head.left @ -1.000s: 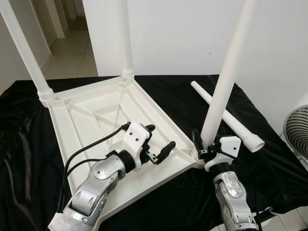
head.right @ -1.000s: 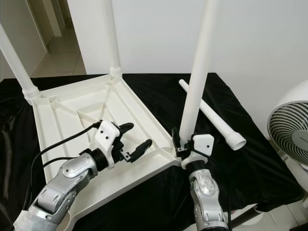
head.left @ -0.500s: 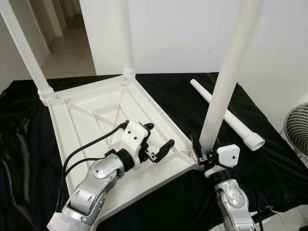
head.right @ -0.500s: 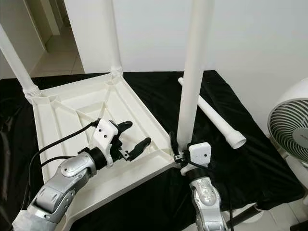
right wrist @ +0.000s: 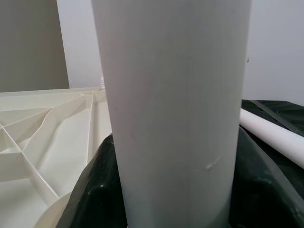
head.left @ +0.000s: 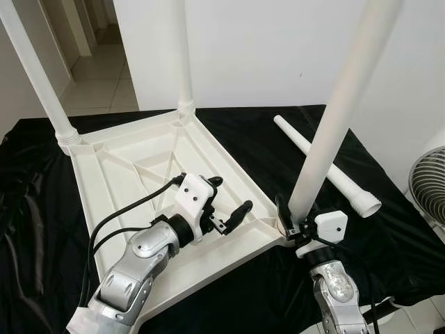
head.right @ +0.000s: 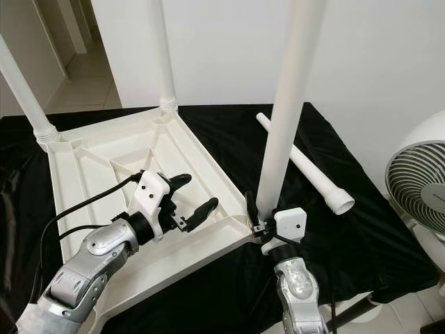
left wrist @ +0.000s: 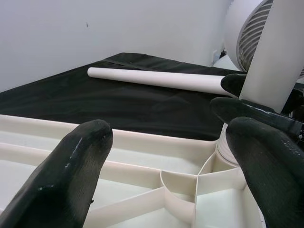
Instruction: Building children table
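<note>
While the white tabletop [head.left: 139, 174] lies upside-down | right end effector [head.left: 295, 221] grips leg [head.left: 334, 118] | left end effector [head.left: 226, 209] wide

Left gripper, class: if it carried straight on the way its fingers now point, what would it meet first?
Most likely the white wall behind the table, beyond the loose leg. The left gripper, open, points across the tabletop's ribs towards the loose leg and the wall; depth is uncertain, so it might graze the rim first.
</note>
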Available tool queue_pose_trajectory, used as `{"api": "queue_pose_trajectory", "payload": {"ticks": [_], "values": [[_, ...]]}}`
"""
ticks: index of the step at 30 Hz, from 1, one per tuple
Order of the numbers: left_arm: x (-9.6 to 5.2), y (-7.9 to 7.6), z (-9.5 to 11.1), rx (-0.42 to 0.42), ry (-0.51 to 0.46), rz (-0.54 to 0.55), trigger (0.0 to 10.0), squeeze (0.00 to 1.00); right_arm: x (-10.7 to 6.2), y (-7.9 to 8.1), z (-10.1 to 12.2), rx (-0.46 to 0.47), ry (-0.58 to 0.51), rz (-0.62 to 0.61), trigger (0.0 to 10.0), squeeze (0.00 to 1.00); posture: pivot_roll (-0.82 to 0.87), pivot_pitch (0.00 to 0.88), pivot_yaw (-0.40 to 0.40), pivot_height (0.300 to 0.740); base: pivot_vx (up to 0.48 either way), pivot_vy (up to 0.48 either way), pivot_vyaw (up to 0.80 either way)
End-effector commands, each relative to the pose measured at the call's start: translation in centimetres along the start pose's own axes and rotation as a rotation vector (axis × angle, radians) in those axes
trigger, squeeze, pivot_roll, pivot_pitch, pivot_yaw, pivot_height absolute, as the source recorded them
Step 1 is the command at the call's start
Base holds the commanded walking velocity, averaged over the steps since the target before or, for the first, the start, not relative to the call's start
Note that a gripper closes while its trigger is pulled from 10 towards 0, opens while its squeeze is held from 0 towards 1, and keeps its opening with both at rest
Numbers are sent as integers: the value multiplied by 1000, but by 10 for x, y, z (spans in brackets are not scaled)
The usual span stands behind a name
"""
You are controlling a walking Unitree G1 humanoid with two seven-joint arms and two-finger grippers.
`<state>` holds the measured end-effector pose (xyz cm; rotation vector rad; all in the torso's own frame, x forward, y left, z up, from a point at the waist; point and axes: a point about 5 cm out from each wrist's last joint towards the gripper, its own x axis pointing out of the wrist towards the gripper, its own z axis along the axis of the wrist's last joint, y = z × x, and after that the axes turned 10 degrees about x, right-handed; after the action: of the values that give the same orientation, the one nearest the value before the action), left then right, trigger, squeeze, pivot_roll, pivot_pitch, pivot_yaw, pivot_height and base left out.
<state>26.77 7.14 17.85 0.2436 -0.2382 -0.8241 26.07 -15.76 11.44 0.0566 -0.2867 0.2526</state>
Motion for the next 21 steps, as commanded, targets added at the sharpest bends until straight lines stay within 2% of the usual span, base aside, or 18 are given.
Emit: {"api": "queue_pose_trajectory", "payload": {"ticks": [1, 6, 7, 10, 13, 16, 21], "values": [[-3, -2, 1, 3, 0, -66, 10000, 0, -26, -5, -49, 60, 309, -56, 10000, 0, -4, 56, 62, 740, 0, 0, 0], [-3, -2, 1, 5, 2, -69, 10000, 0, -27, -8, -54, 35, 350, -53, 10000, 0, -3, 53, 61, 740, 0, 0, 0], [-4, -2, 1, 5, 2, -68, 10000, 0, -32, -10, -68, -24, 463, -61, 10000, 0, -3, 51, 60, 740, 0, 0, 0], [-4, -2, 1, 5, 2, -68, 10000, 0, -33, -12, -72, -57, 501, -63, 10000, 0, -3, 51, 60, 740, 0, 0, 0], [-5, -3, 1, 6, 2, -69, 10000, 0, -33, -15, -73, -22, 510, -85, 10000, 0, 0, 47, 60, 740, 0, 0, 0], [-6, -2, 2, 6, 3, -67, 10000, 0, -31, -18, -74, 68, 525, -126, 10000, 0, 2, 49, 59, 740, 0, 0, 0], [-6, -2, 2, 4, 6, -67, 10000, 0, -29, -20, -73, 90, 514, -140, 10000, 0, 3, 51, 58, 740, 0, 0, 0]]}}
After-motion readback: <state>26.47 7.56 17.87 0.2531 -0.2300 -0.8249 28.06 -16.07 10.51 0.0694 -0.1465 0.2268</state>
